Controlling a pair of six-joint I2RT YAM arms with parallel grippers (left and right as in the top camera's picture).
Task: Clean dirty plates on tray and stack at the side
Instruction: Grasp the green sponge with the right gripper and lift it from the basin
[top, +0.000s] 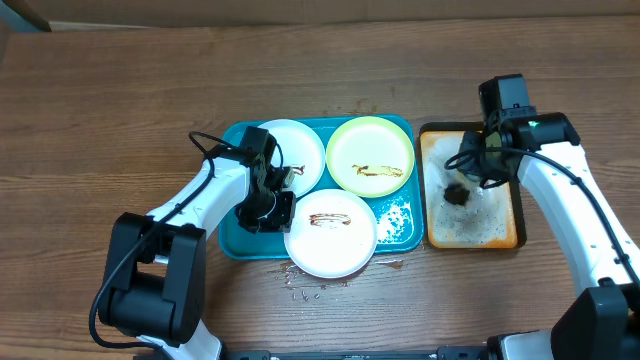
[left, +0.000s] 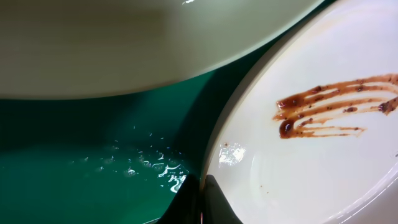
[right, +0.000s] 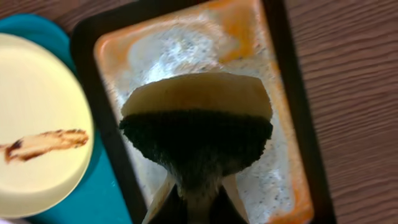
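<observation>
plates all sit on the teal tray; front white plate overhangs its near edge, sauce-smeared. stiff, light, probably soap-slick, so pinch the rim, not the face. left gripper is at that rim, can't tell if it's clamped. right gripper is clamped on the sponge over the orange tray.

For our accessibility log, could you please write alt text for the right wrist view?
The right tool grips a dark-faced sponge over the soapy orange tray; at left, a pale yellow plate bears a brown smear.
</observation>
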